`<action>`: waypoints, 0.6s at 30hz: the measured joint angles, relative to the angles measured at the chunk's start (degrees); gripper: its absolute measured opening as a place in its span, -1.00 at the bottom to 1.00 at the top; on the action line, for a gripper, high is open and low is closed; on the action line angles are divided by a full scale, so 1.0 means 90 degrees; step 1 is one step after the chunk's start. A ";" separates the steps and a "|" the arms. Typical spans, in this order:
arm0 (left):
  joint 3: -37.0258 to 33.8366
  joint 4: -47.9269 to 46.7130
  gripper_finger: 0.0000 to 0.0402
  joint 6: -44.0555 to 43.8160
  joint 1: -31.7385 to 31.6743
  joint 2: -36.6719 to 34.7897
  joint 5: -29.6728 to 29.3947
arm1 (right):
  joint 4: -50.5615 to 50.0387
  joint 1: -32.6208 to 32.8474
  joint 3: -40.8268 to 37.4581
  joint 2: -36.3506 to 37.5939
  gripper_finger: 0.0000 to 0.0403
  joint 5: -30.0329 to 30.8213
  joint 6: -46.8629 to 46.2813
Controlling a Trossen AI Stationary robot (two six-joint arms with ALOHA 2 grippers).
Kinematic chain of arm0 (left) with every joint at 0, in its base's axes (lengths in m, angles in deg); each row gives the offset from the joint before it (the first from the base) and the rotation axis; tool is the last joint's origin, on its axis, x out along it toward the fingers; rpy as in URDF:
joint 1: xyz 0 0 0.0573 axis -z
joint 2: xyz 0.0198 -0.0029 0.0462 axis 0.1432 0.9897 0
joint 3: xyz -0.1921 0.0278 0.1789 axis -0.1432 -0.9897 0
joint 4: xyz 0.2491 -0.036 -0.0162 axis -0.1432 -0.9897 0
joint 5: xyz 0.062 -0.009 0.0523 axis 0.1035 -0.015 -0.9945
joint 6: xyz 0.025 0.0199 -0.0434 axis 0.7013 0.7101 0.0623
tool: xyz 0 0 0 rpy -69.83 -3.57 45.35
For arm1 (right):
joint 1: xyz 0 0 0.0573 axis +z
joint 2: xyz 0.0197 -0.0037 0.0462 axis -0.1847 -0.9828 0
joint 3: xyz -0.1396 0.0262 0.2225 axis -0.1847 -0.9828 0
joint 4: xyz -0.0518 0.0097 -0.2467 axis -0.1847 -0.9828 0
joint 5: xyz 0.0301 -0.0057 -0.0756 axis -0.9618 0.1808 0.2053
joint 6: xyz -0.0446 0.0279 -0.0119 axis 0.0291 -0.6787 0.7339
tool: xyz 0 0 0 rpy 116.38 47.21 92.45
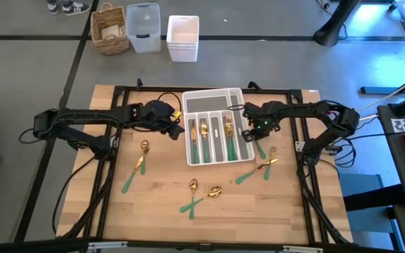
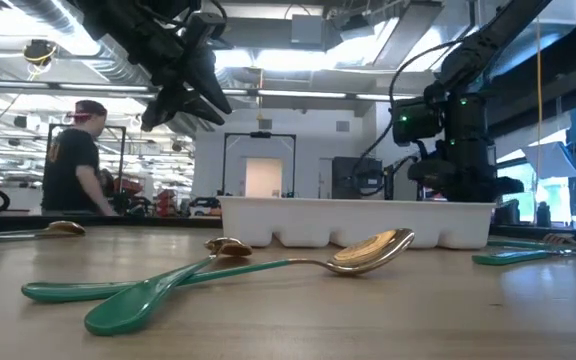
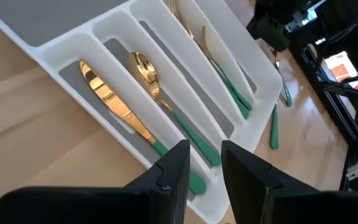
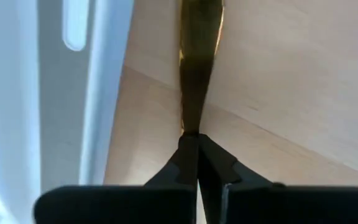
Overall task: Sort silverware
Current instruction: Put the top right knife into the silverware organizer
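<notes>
Pale wooden surface (image 1: 160, 211) in a bright workshop; right tool (image 4: 191, 163) pinches a gold utensil (image 4: 199, 56); left tool (image 3: 205, 163) hangs spread.

Gold-headed, green-handled silverware (image 1: 204, 133) lies lengthwise in the slots of the white tray (image 1: 213, 95), while off it, one spoon (image 1: 140, 160) rests to its left, a crossed pair of spoons (image 1: 201, 195) in front of it, and a fork and a knife (image 1: 259, 169) to its front right.
</notes>
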 joint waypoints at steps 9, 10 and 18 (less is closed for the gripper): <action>0.0000 0.0004 -0.57 0.0001 -0.0160 0.0000 -0.0005 | -0.0101 0.0000 0.0146 0.0006 -0.98 -0.0048 0.0002; 0.0000 0.0005 -0.57 0.0001 -0.0173 0.0000 -0.0005 | -0.0110 0.0000 0.0148 0.0006 -0.98 -0.0048 0.0002; 0.0000 0.0005 -0.57 0.0128 -0.0187 0.0000 -0.0003 | -0.0205 -0.0005 0.0152 0.0009 -0.88 -0.0116 0.0002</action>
